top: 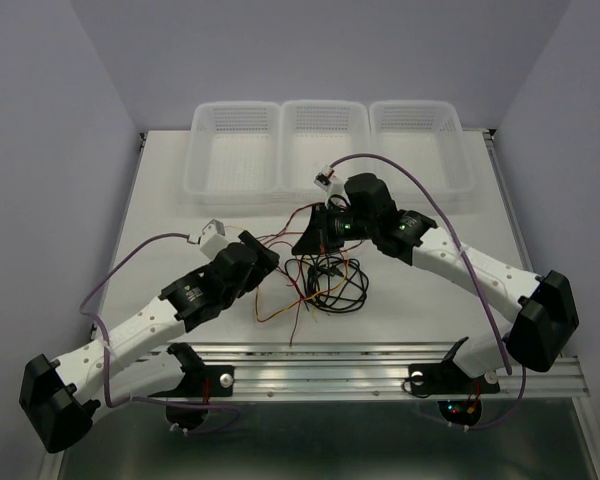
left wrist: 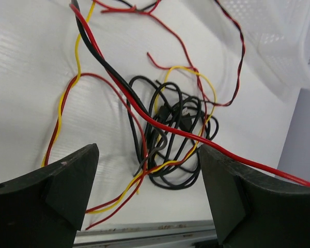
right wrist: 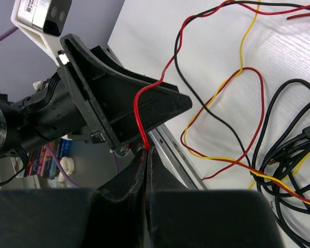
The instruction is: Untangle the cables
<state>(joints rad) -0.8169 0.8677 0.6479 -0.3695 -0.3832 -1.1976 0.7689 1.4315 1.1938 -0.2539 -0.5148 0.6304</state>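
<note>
Cables (top: pixel 325 282) lie in a loose tangle at the middle of the table (top: pixel 170 210), between the two grippers and nearer the front edge. Black coil (left wrist: pixel 178 119) sits at the core, with red and yellow wire (left wrist: pixel 75 51) looping out around it toward the left and the far side.

Right gripper (right wrist: pixel 145 155) has its jaws pressed together, clamped on a red wire (right wrist: pixel 136 113). That strand rises out of the pinch, bends over and runs off to the pile. This gripper sits at the far side of the tangle.

Left gripper (left wrist: pixel 149 155) has its jaws wide apart and nothing clamped. It hangs over the near-left side of the pile, aimed at it. The coil shows in the gap between its fingers, and one red strand crosses over the right-hand finger. Cannot tell whether the strand touches it.

Three clear baskets (top: pixel 325 140) stand in a row along the far edge of the table, beyond the cables.
</note>
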